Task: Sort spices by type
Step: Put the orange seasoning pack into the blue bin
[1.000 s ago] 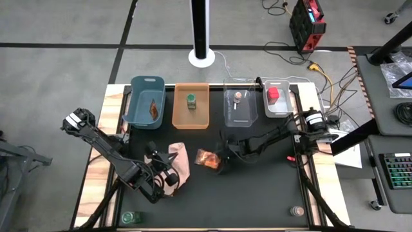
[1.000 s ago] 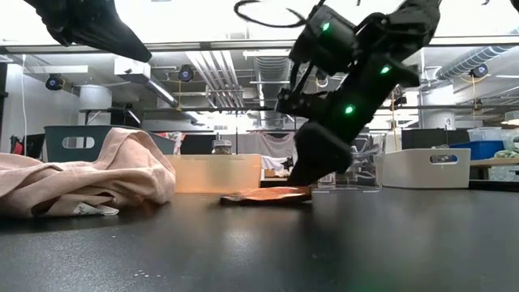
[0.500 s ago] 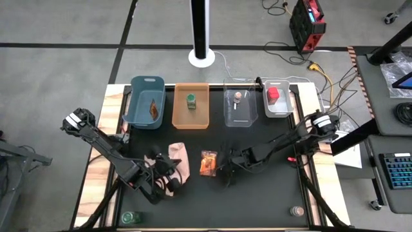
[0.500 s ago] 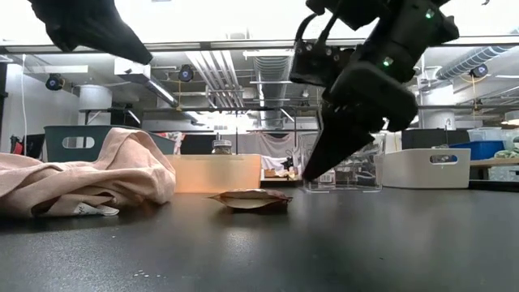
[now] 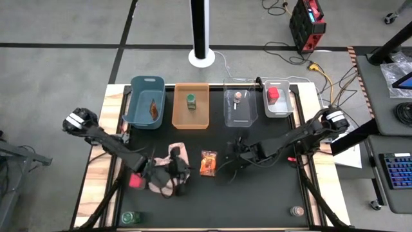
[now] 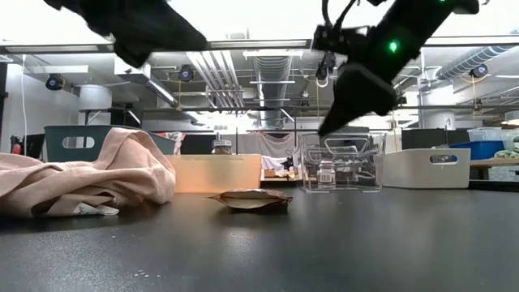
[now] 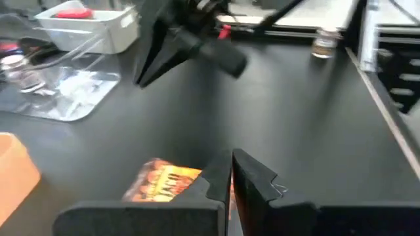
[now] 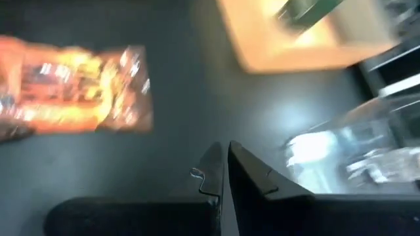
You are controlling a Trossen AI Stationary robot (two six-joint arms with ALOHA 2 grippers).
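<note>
Since a second ago my right gripper (image 5: 234,156) has let go of the orange-brown foil packet (image 5: 208,163) and pulled off to its right; the packet now lies flat on the black table (image 5: 270,193), turned lengthwise, just beside the pink cloth (image 5: 168,169), over which my left gripper (image 5: 179,173) has moved. My wrist views show what the overhead cannot: both pairs of my fingers are pressed together, holding nothing. The low view shows my right gripper (image 6: 357,89) raised well clear of the packet (image 6: 250,199). At the far edge, the blue-grey bin (image 5: 147,102) holds another foil packet (image 5: 154,109), the orange bin (image 5: 191,105) a green-capped jar (image 5: 191,101), the clear bin (image 5: 239,104) a tiny tan-lidded jar (image 5: 238,96), the white bin (image 5: 277,98) a red boxy container (image 5: 273,94). A green-capped jar (image 5: 129,218) and a tan-lidded jar (image 5: 297,211) stand at the near corners.
</note>
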